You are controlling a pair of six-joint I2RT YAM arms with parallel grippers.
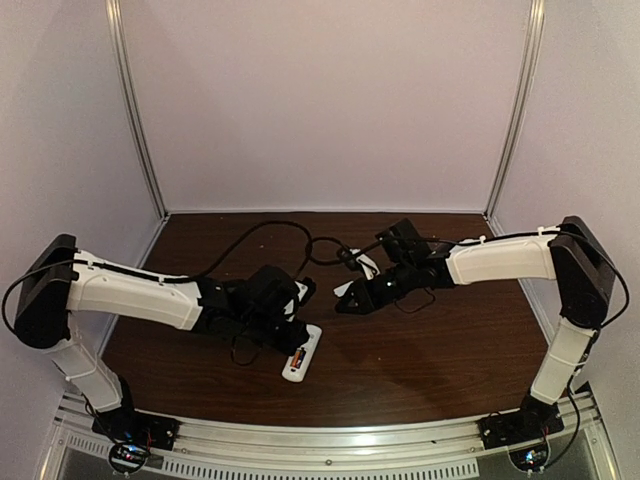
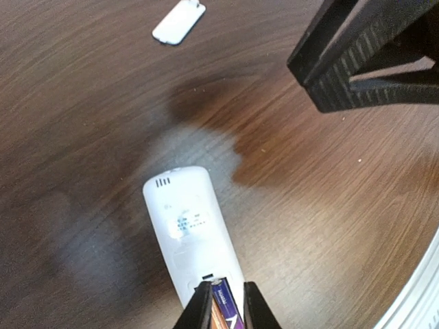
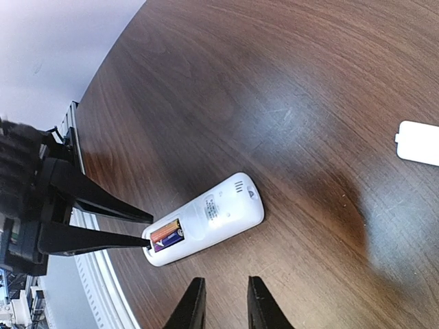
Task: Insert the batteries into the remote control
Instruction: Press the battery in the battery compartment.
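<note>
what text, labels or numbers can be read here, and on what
Nothing is legible as words.
Back of the remote: a small label with tiny print, too blurred to read.
On the battery: an orange and purple wrap, with no readable brand or number.
On the cover: plain white, no marks visible.

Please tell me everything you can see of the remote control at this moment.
The remote control is a small white oblong of smooth plastic, lying flat, back up, on the dark wooden table. Its back shows a slotted grille at one end and a small label. The battery bay at the other end is open, with orange-and-purple batteries in it. The left gripper straddles that end; contact is unclear.
</note>
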